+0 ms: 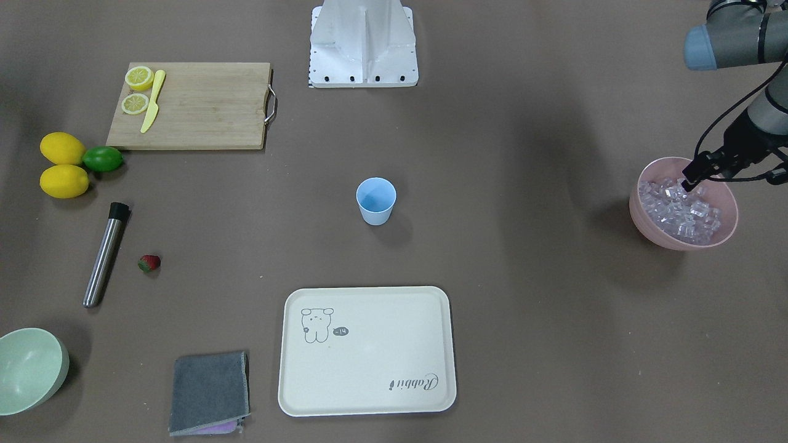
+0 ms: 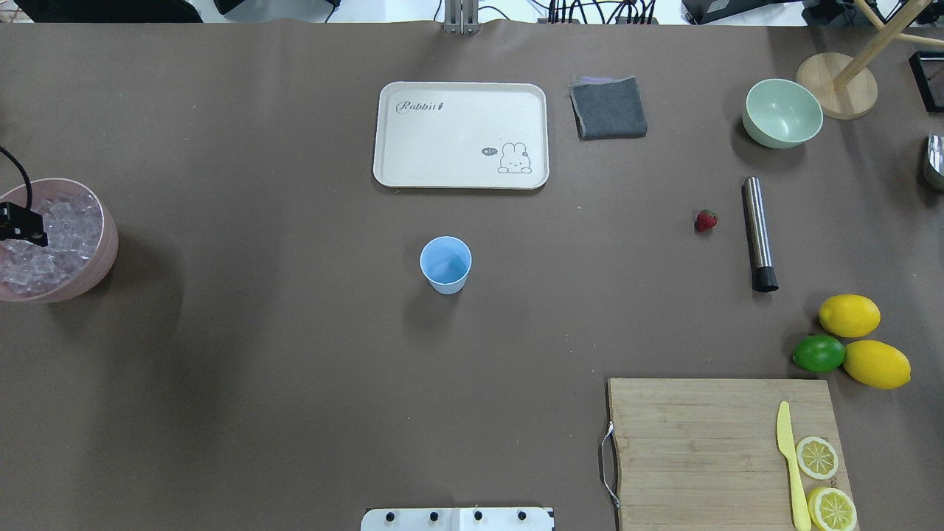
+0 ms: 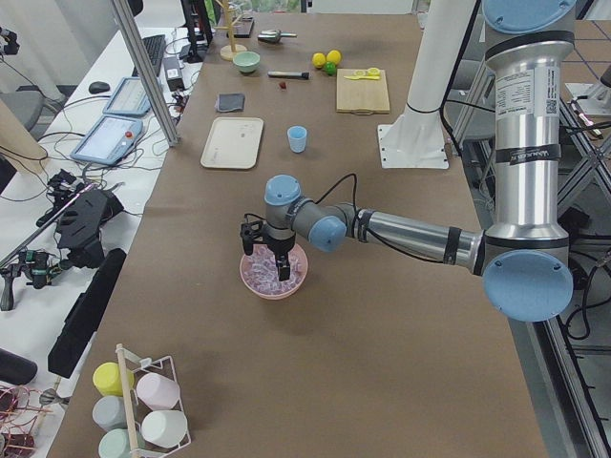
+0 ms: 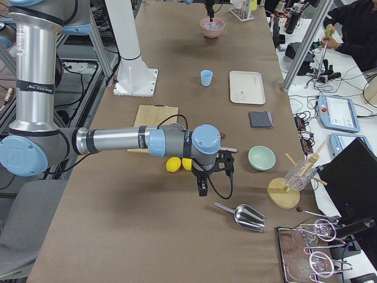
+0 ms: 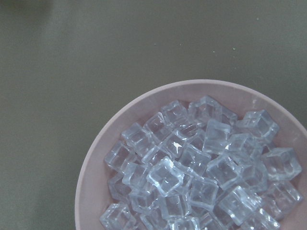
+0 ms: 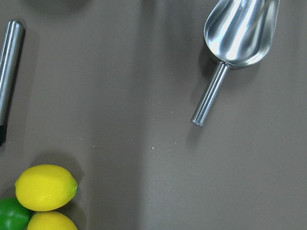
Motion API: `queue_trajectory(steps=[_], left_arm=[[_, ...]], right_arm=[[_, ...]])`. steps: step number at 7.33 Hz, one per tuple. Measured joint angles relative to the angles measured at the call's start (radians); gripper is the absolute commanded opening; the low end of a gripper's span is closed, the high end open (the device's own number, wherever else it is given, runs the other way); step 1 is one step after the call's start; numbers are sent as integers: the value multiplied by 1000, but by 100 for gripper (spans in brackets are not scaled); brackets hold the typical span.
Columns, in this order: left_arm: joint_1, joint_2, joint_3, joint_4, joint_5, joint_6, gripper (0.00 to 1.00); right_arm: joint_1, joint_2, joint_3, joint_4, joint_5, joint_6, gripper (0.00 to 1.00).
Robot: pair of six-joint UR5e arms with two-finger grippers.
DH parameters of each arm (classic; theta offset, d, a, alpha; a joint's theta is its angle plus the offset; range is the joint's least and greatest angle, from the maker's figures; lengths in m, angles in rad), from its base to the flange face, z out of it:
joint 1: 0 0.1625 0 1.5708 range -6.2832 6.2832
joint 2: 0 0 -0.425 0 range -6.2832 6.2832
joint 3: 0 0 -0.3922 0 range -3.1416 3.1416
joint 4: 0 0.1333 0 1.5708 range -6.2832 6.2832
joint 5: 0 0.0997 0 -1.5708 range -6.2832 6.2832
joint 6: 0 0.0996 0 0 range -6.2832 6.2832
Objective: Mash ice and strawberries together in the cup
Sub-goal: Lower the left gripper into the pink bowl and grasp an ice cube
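Observation:
The light-blue cup (image 1: 375,203) stands upright and empty at the table's middle, also in the overhead view (image 2: 445,265). The ice (image 1: 677,209) fills a pink bowl (image 1: 652,237) at the table's end on my left; the left wrist view looks straight down on the ice cubes (image 5: 192,167). My left gripper (image 1: 732,177) hangs open just above the ice, holding nothing. The red strawberry (image 1: 149,263) lies on the table beside a steel muddler (image 1: 104,255). My right gripper (image 4: 201,188) hangs over the table near the lemons; it is open.
A cream tray (image 1: 369,394) and a grey cloth (image 1: 209,394) lie on the far side from my base. A cutting board (image 1: 203,104) holds lemon slices and a yellow knife. Two lemons and a lime (image 1: 103,159), a pale green bowl (image 1: 31,369) and a steel scoop (image 6: 235,38) lie on my right.

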Motion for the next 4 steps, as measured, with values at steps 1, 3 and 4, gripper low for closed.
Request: queue_trajectory(steps=[1,3,4], left_arm=[[17,-3,18,-21,14,-18,93],[37,-7,31,-38,27,-38,92],[52,-8,33,-49,39,-54,88]], right_arm=[[0,-1,0,1,1,-1,100],[-1,-4,-1,1,1,-2,100],[-1,-4,-4,1,1,-3,100]])
